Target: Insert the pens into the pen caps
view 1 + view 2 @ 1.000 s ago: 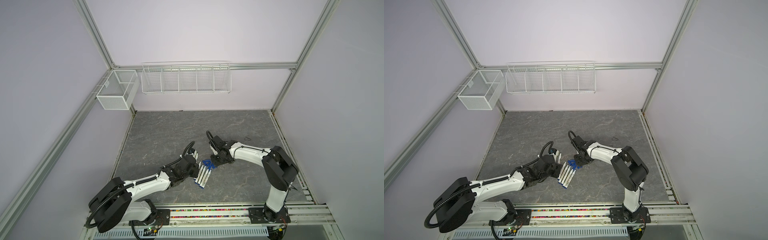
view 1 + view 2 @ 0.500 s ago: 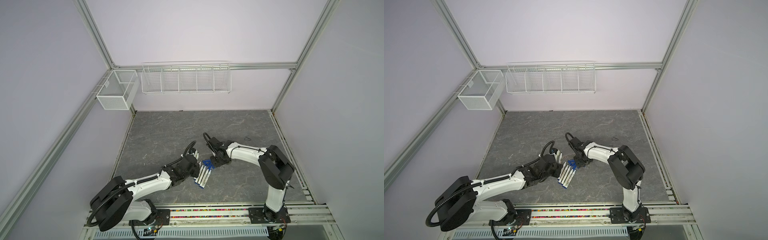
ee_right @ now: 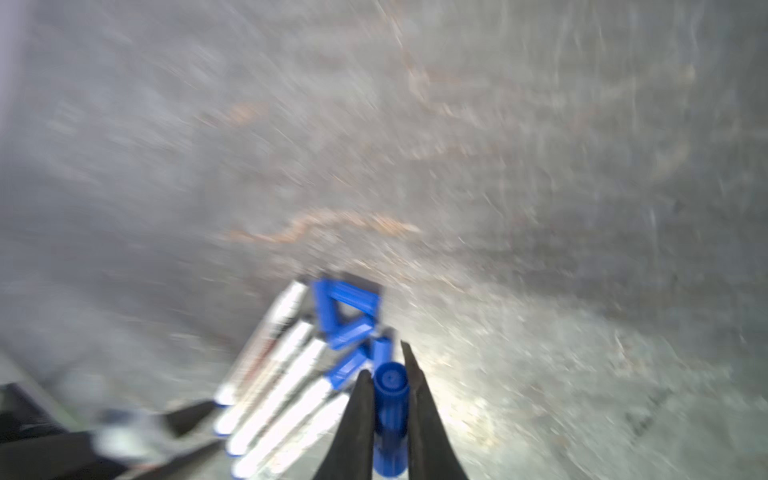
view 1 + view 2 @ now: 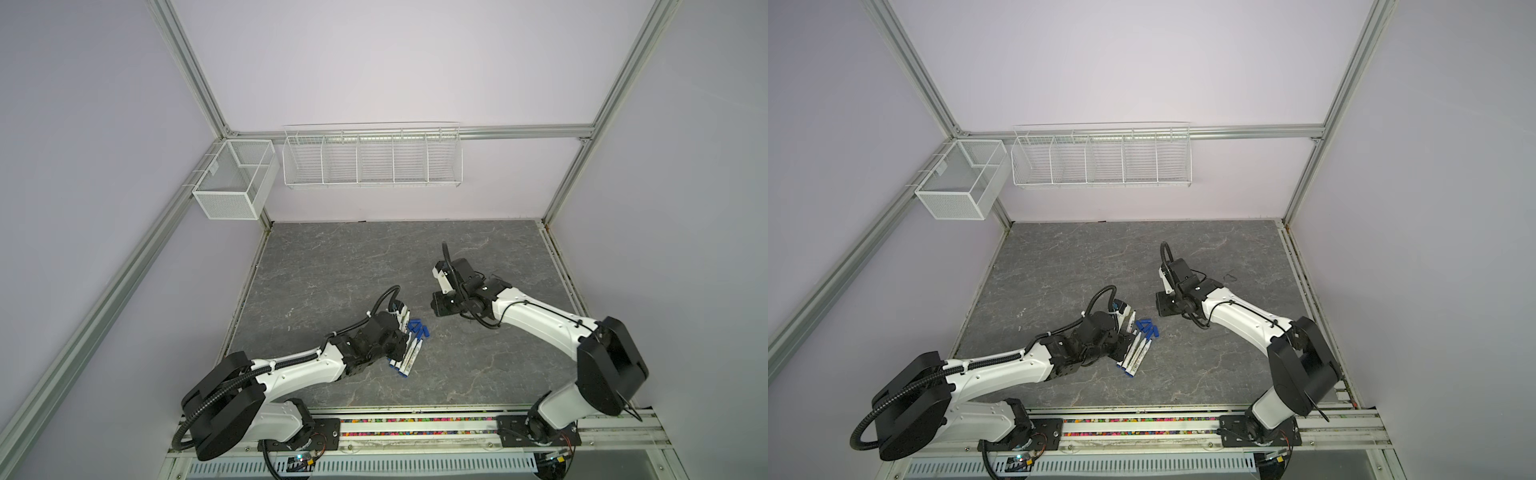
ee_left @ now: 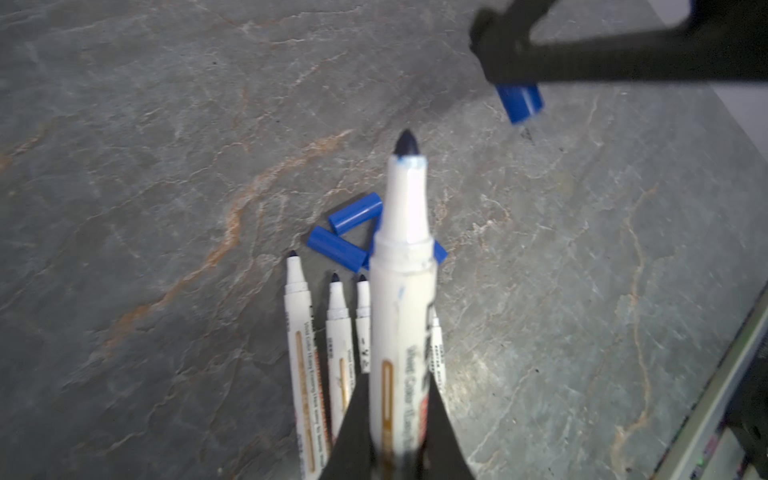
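Pens (image 4: pixel 409 356) lie in a row on the grey table (image 4: pixel 374 257) in both top views, loose pen caps (image 4: pixel 419 328) at their 1 o'clock end; the right gripper (image 4: pixel 439 308) hangs at 2 o'clock of those. Left wrist view: the left gripper (image 5: pixel 399 386) clamps a pen (image 5: pixel 401 291), tip outward. Right wrist view: the right gripper pinches a cap (image 3: pixel 390 415).

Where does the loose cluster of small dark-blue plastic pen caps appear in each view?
Top view: cluster of dark-blue plastic pen caps, mid-table.
Top view: same spot.
Left wrist: partly behind the held white pen, caps at.
Right wrist: blurred, beyond the held blue cap.
Shared landmark: row of white marker pens lying beside it.
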You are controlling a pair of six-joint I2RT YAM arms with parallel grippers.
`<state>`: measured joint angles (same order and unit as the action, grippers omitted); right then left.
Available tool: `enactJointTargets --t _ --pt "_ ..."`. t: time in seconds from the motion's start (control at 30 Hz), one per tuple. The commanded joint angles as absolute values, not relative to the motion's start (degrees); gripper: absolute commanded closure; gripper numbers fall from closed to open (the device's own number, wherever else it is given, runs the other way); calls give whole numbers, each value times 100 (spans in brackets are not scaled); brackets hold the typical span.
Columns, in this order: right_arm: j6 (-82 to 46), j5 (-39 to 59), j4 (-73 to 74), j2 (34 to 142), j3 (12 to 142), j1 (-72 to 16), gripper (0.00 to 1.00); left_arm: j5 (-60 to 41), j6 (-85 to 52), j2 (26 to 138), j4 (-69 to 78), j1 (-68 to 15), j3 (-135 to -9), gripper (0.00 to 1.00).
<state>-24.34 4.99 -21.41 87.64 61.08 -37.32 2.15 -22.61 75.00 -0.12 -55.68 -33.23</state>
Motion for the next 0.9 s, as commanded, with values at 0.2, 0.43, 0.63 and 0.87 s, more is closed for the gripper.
enactJointTargets --t 0.2,0.43,0.63,0.87 --pt "-2651 1942 -721 8448 5802 -3813 89 -322 -1895 7447 281 -5665 -3457 100" --pt "-2488 2205 -727 8480 5766 -3917 89 -285 -1917 7396 356 -5663 -3430 100" --pt "-2376 2173 -885 8482 5739 -3926 89 -197 -1955 7326 413 -5664 -3377 100" --pt "-2308 2212 -962 8369 5695 -3925 90 -113 -2004 7313 409 -5661 -3364 100"
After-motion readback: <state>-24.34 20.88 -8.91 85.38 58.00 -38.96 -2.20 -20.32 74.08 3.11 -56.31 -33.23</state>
